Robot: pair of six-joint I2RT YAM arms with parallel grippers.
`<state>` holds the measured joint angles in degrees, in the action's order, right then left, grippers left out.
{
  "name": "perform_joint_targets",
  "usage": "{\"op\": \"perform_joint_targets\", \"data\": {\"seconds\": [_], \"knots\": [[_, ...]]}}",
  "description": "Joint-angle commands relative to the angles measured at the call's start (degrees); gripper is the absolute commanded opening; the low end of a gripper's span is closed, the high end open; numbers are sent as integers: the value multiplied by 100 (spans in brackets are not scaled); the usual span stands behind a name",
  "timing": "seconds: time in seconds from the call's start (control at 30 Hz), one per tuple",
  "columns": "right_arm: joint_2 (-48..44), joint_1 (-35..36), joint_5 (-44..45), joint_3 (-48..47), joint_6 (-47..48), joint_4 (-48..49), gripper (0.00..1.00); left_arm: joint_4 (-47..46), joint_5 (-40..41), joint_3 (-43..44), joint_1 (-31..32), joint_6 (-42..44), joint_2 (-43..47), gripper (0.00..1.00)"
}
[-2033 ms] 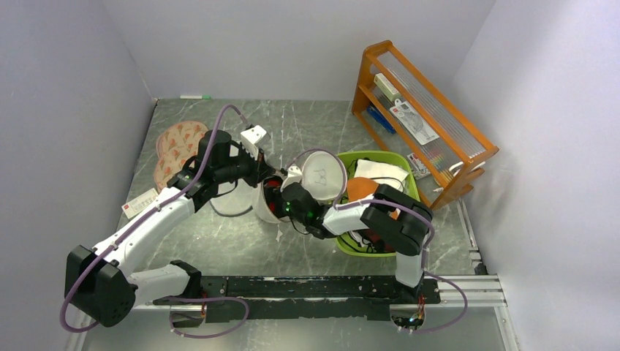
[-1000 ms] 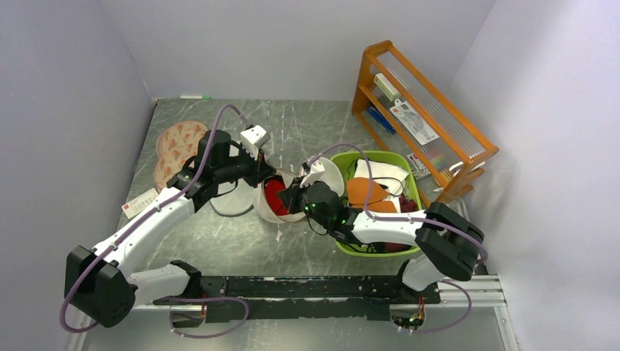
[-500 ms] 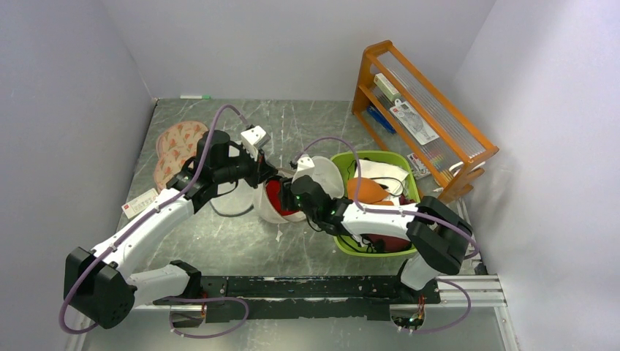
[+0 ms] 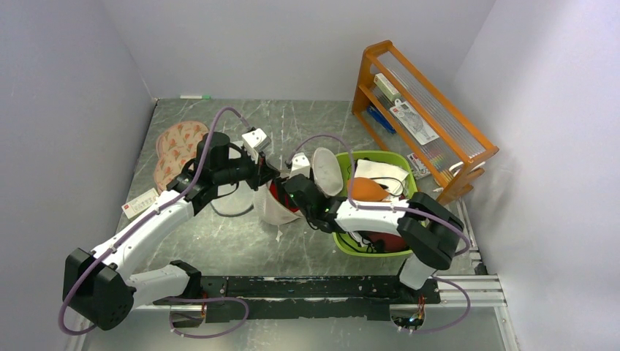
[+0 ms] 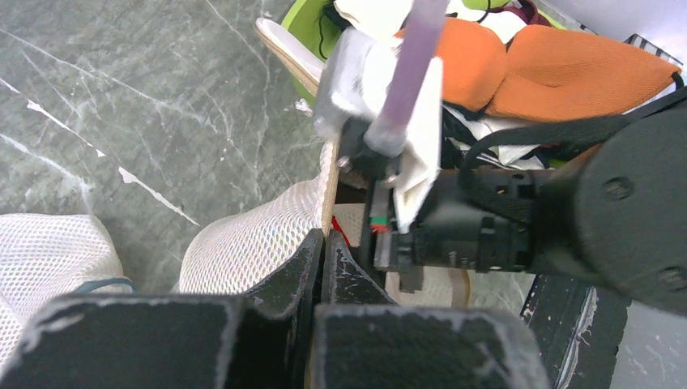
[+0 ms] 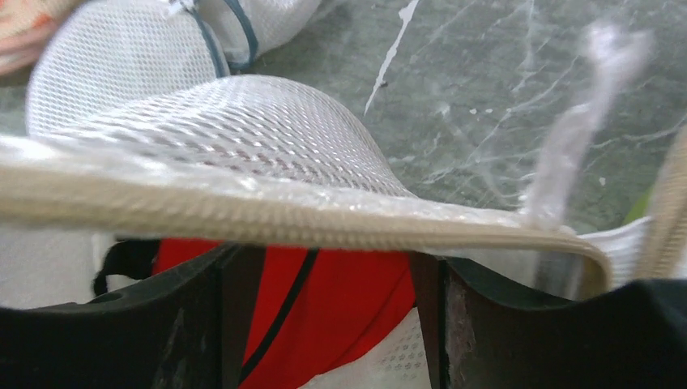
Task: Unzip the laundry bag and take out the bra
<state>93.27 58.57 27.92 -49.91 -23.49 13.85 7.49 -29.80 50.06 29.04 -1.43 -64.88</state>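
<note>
**Desk:** Laundry bag [image 4: 272, 210], where does it sit against your pincers?

**Me:** I see it at the centre of the top view, on the grey veined table [image 4: 314, 124]. It lies just left of the green plastic basket [image 4: 373, 153], and the orange wooden rack [image 4: 362, 80] stands at upper right. It is a round cream mesh clamshell, lying open with its lid raised beside the basket.

**Desk:** Left side?

**Me:** My left gripper [image 4: 265, 173] reaches in from the left of the frame. In its wrist view the black fingers [image 5: 283, 275] are pressed together on the bag's stiff beige rim. Honeycomb mesh bulges to their lower left.

**Desk:** Right side?

**Me:** My right gripper [image 4: 289, 191] pokes in from the basket side. Its wrist view has two dark fingers [image 6: 194, 324] wide apart along the bottom edge, clamping nothing. The woven rim crosses the frame above them as a pale band, with the mesh dome behind it.

**Desk:** And the bra [image 4: 278, 194]?

**Me:** It is inside the bag, under that rim. I see smooth bright red cloth with a thin black strap at lower centre, between the right fingers. I cannot tell whether they touch it.
</note>
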Motion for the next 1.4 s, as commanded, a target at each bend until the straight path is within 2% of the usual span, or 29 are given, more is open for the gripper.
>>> {"op": "perform_joint_targets", "data": {"seconds": [0.0,0.2,0.33,0.4,0.63,0.7,0.9,1.07,1.37], "knots": [[403,-18,113,-105,170,299,67,-258,-141,26,41,89,39,7],[980,-144,429,-203,-5,495,73,-203,-61,50,45,92,-8,7],[1276,-190,423,-254,103,676,71,-194,-47,49,61,90,-9,7],[1295,-205,409,-294,187,732,64,-182,-13,54,84,99,-9,7],[730,-206,120,-98,471,1031,22,-131,42,88,93,108,-33,7],[463,-212,-42,-17,527,1040,15,-106,124,88,93,105,-33,7],[-291,-208,-536,373,594,1199,9,74,445,190,93,110,-144,7],[-888,-212,-938,563,466,926,5,122,656,199,93,84,-161,7],[-2246,-214,-1002,759,303,280,2,158,747,222,93,73,-187,7]]}}
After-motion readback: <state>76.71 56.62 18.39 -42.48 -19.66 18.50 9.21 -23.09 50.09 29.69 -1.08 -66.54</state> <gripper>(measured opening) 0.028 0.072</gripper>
